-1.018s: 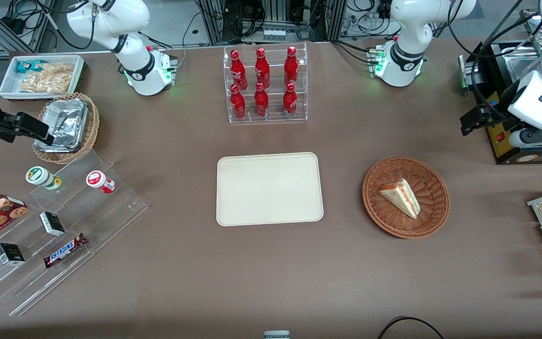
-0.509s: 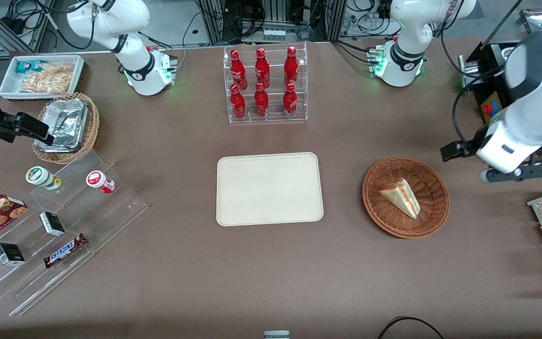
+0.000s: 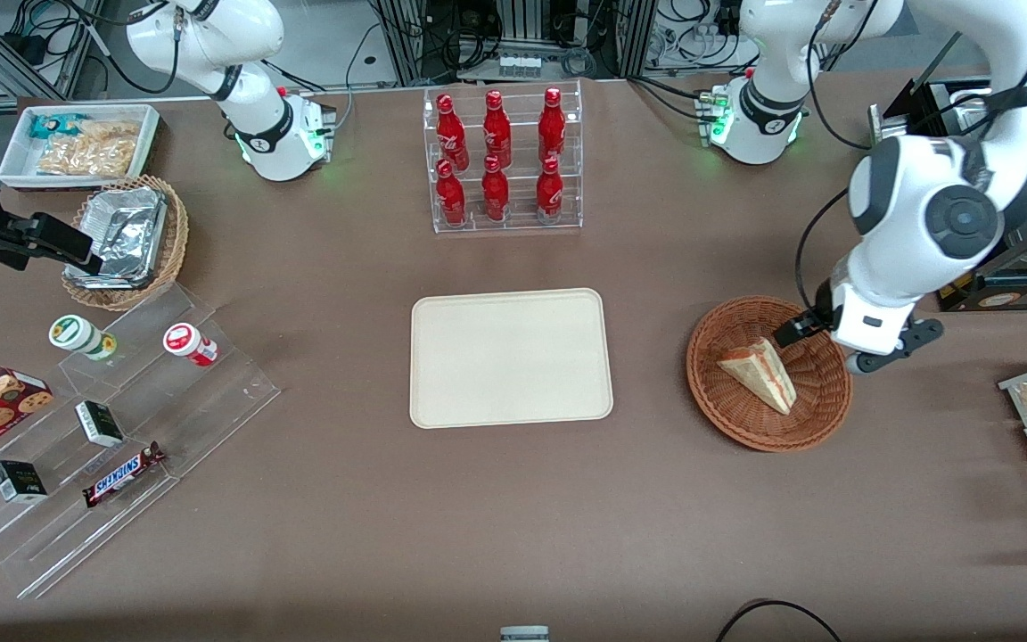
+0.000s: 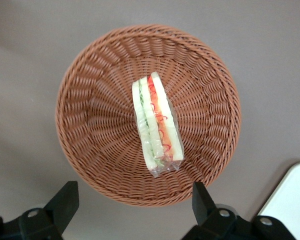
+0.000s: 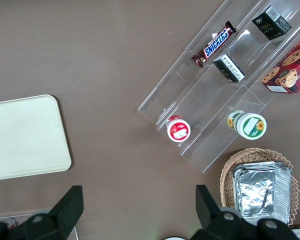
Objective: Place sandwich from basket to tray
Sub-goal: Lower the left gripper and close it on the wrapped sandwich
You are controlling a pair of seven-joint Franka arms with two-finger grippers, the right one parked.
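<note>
Gripper (image 4: pixel 132 207) hangs above the basket (image 3: pixel 718 401), fingers spread wide with nothing between them, the fingertips (image 4: pixel 65 197) showing well apart in the wrist view. Sandwich (image 4: pixel 156 125) lies directly below the tool, in the middle of the basket's floor, on its side with the red, orange and green filling edge up; it looks wrapped in clear film. Step in hand, as I judge it: reach and line up for the grasp, nothing lifted yet. To do it well: drop straight down over the wedge's thick part, turn the wrist so the fingers close across the two bread faces rather than along the length, keep the tips clear of the wicker wall, squeeze lightly since bread is soft and film may slip. From the front view the tool sits above the basket's rim on the working arm's side, so a small shift toward the wedge looks needed.

Tray (image 3: pixel 429 357) lies flat beside the basket, toward the parked arm's end, bare, well apart from the tool. Farther from the front camera than the tray stands a clear rack of red bottles (image 3: pixel 496 160). Well off toward the parked arm's end, a tan wicker basket (image 3: pixel 176 234) holds a foil container (image 3: pixel 121 234), and a white bin (image 3: pixel 14 152) holds snack packets.
</note>
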